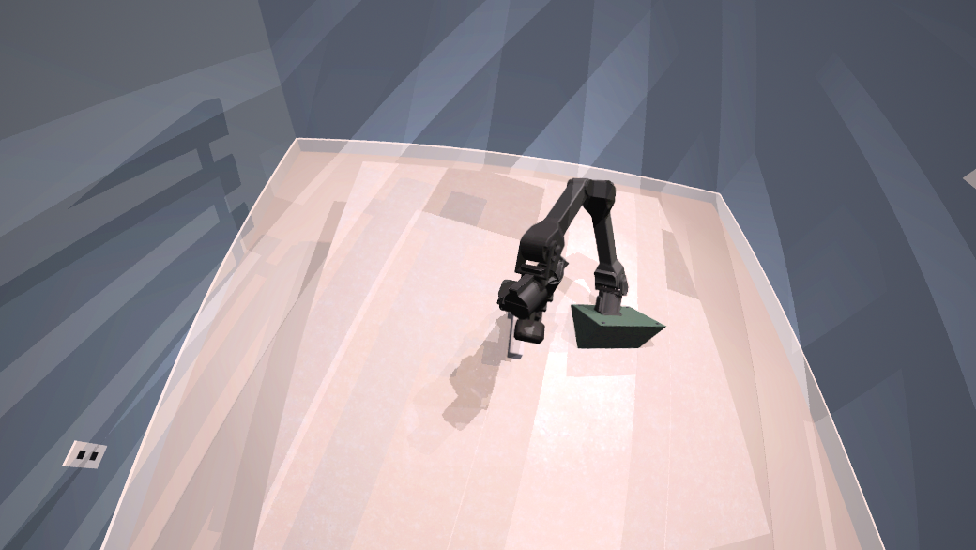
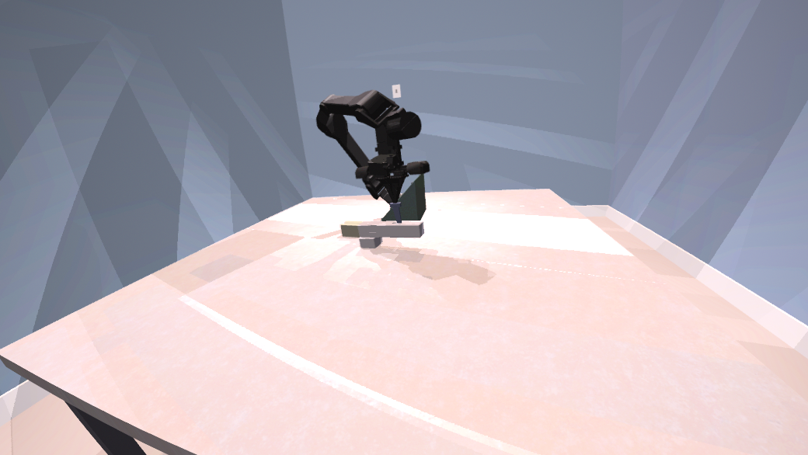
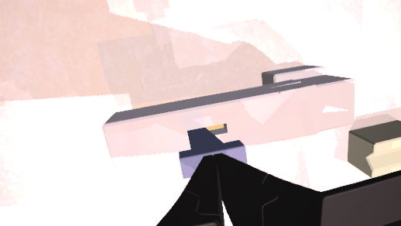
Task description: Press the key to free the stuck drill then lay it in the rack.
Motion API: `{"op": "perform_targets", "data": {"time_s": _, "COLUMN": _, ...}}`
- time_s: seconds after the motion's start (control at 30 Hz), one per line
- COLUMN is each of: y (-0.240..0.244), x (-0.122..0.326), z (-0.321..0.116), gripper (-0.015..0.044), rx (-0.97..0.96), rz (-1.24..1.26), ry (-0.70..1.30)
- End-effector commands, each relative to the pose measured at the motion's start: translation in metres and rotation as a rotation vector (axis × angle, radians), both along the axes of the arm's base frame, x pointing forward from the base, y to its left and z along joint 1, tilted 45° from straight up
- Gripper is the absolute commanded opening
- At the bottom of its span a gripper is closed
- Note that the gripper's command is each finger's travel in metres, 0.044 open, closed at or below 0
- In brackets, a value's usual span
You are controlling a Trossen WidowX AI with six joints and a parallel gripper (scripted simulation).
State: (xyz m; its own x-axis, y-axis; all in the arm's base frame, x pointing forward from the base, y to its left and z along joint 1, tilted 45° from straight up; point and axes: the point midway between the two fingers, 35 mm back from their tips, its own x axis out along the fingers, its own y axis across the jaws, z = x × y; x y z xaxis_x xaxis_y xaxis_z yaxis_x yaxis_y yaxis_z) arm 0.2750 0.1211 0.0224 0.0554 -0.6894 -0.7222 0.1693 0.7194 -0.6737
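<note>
The black two-finger gripper (image 1: pixel 522 328) (image 2: pixel 394 201) (image 3: pixel 214 164) has its tips pressed together, at the top of the dark-blue T-shaped key (image 2: pixel 396 212), which stands in the long grey block (image 2: pixel 395 230) (image 3: pixel 251 116). In the top view the arm hides most of them. The drill I cannot make out surely.

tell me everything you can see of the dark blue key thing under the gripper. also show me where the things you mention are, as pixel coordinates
The key (image 2: pixel 396 212) (image 3: pixel 207 148) is T-shaped: a dark navy stem under a wider crosspiece whose lit side looks lavender. It has smooth flat faces and sharp edges; its material is unclear. It stands upright, stem down at a slot in the pale bar (image 2: pixel 395 230) (image 3: pixel 155 133), with yellow visible beside it. The shut gripper's (image 3: pixel 214 155) fingertips are at its top, apparently touching; none of it is between them.
</note>
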Motion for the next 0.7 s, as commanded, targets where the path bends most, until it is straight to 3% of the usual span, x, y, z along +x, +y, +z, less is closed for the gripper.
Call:
{"op": "perform_targets", "data": {"time_s": 0.0, "y": -0.0092, "x": -0.0044, "z": -0.0114, "gripper": 0.0000, "rx": -0.018, "rz": -0.015, "ry": 0.027}}
{"op": "perform_targets", "data": {"time_s": 0.67, "y": -0.0142, "x": -0.0067, "z": -0.0178, "gripper": 0.0000, "rx": -0.018, "rz": -0.015, "ry": 0.027}}
